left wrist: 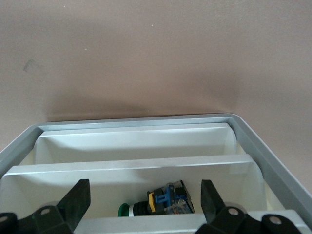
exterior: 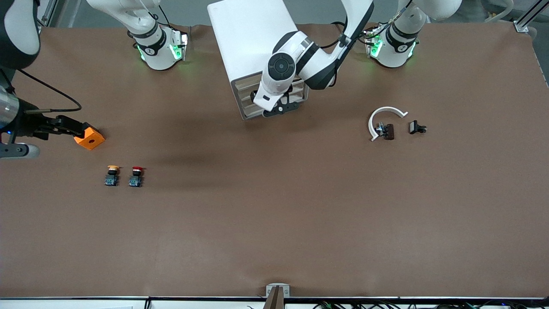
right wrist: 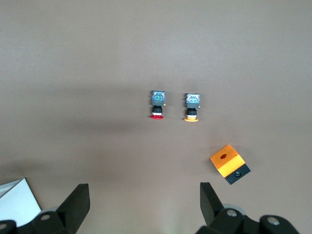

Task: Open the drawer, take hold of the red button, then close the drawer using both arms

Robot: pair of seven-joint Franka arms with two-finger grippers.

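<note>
Holds the left hand (left wrist: 144, 192) spread open at the white cabinet's (exterior: 248, 38) drawer (left wrist: 131, 165) fronts, ready to pull, and hangs the right hand (right wrist: 144, 195), likewise open, high over the table (exterior: 274, 214), away from the red-capped button (exterior: 137, 176) standing beside its yellow-capped twin (exterior: 112, 176).

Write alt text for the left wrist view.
The left gripper, fingers open, hangs at the front of the white cabinet, its drawers seen edge-on. One drawer holds a switch with a green cap; brown table fills the rest.
</note>
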